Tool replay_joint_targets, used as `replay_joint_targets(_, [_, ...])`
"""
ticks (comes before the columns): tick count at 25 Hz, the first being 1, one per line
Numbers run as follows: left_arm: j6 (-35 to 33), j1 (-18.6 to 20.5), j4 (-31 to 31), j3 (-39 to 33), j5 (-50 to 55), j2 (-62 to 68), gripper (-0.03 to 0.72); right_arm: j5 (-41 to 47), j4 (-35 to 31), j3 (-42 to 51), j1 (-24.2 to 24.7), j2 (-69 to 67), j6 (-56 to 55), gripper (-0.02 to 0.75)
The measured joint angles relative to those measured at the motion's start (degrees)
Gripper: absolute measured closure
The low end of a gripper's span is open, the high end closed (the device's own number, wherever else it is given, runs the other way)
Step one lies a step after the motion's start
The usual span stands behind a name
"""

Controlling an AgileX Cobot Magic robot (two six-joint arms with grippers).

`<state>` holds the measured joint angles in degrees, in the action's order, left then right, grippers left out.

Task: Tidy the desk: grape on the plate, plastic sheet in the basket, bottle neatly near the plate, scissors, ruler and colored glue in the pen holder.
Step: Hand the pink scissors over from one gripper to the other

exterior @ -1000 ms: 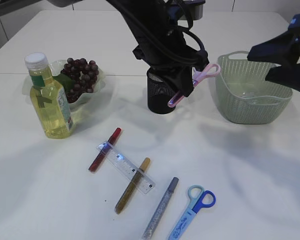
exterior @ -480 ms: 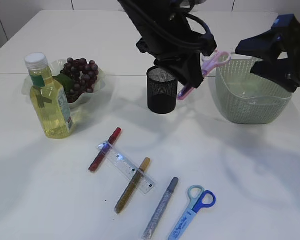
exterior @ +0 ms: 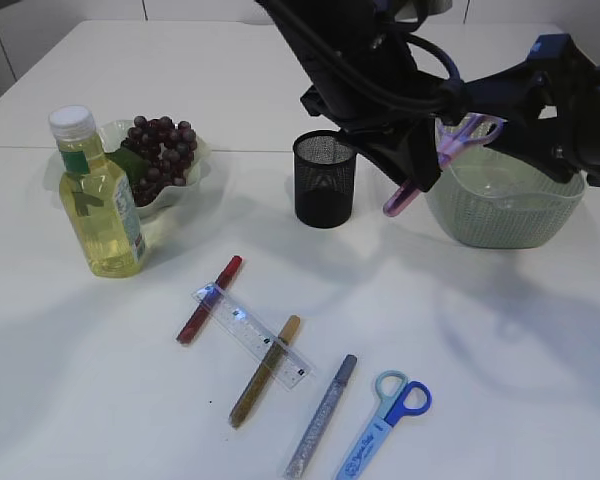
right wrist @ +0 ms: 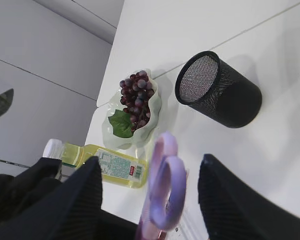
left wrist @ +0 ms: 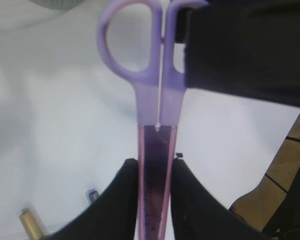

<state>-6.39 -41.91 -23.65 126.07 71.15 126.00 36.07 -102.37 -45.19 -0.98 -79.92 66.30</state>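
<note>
A: Scissors, the purple pair, are pinched by the blade end in the left gripper, whose jaws close on the pink sheath; the handles stick out ahead of the fingers, and the whole pair hangs tilted in the air, to the right of the pen holder and in front of the basket, clear of its rim

B: And the right gripper?

A: Spread wide, one finger on either side of the handle loops, touching nothing that I can make out

B: So what worries you?

A: If this is a handover, the right fingers may close on the rounded loops off-centre, and the pair could swing or slip once the left lets go. Fall from here and it lands on the open table, not in the pen holder

B: Anything further out?

A: Glue sticks, ruler and blue scissors lie well below the grippers on the table, out of harm; grapes sit on the plate with the bottle beside it
</note>
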Motion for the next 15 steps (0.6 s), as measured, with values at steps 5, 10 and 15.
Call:
replay_joint_targets(5, [0.00,0.00,-0.27,0.00,0.00,0.00,0.548,0.34,0.00,0.00,0.00,0.00,0.27,0.260])
replay_joint_targets(10, [0.00,0.00,-0.93,0.00,0.00,0.00,0.548,0.70,0.00,0.00,0.00,0.00,0.27,0.260])
replay_joint_targets(15, [0.00,0.00,-2.41,0.00,0.00,0.00,0.549,0.70,0.00,0.00,0.00,0.00,0.29,0.261])
